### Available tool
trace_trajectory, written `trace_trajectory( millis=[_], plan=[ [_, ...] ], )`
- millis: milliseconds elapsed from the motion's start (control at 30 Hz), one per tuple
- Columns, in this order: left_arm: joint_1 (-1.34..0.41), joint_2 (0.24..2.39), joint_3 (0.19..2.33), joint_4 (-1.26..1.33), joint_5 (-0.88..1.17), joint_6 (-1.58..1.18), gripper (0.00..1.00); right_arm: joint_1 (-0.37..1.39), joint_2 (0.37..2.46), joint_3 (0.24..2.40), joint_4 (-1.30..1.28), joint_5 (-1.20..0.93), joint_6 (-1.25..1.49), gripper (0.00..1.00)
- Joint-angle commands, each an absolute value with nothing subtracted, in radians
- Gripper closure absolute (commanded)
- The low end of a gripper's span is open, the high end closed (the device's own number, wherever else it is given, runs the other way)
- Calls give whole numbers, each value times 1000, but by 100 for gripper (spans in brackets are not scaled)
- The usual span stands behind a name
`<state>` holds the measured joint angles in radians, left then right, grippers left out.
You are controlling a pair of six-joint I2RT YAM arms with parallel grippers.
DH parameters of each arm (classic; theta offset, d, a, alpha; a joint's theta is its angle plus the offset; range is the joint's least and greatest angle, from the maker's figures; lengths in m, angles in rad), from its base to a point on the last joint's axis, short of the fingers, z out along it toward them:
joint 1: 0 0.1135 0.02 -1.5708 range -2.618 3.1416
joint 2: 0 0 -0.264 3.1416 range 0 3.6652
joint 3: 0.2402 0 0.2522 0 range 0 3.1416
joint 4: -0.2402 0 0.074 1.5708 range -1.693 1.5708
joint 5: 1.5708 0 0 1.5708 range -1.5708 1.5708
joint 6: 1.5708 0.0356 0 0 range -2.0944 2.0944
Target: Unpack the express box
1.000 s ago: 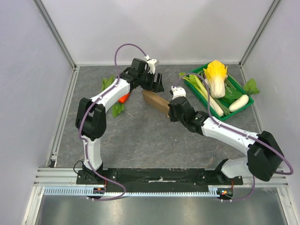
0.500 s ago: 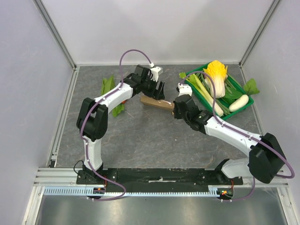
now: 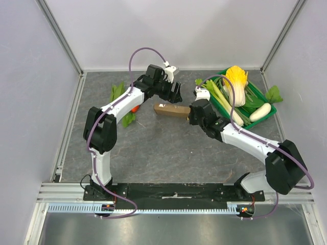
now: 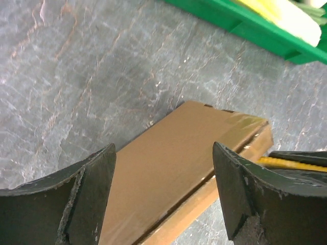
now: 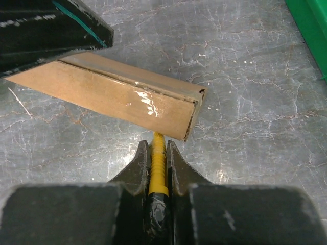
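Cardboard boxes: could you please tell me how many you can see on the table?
1. The express box is held up over mid-table, left of the green crate. The crate's vegetables could hide another.

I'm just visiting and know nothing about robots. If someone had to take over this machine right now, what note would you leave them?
Left gripper: partly closed, fingers on either side of the box, gripping it.
Right gripper: shut on a thin yellow tool, with the tip at the box's end.
Box: held up over the table between the arms, near the green crate; closed, with glossy tape across it.
Done: tool in the gripper and lined up at the box.
Left: probably slit the tape, lift the flap and take out the contents, which can't be seen yet.
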<state>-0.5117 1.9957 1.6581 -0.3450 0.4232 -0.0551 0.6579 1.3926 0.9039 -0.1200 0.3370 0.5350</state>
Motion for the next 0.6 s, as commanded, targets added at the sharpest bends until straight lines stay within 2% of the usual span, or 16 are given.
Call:
trace_trajectory(
  millis=[0, 200, 567],
  plan=[
    [-497, 1999, 1736, -310, 504, -46, 18, 641, 1416, 965, -34, 322, 543, 100],
    [-485, 2026, 1727, -288, 739, 52, 16, 623, 1439, 974, -20, 295, 549, 100],
    [-486, 2042, 1710, -316, 759, 207, 14, 578, 1443, 965, -21, 244, 557, 100]
  ],
)
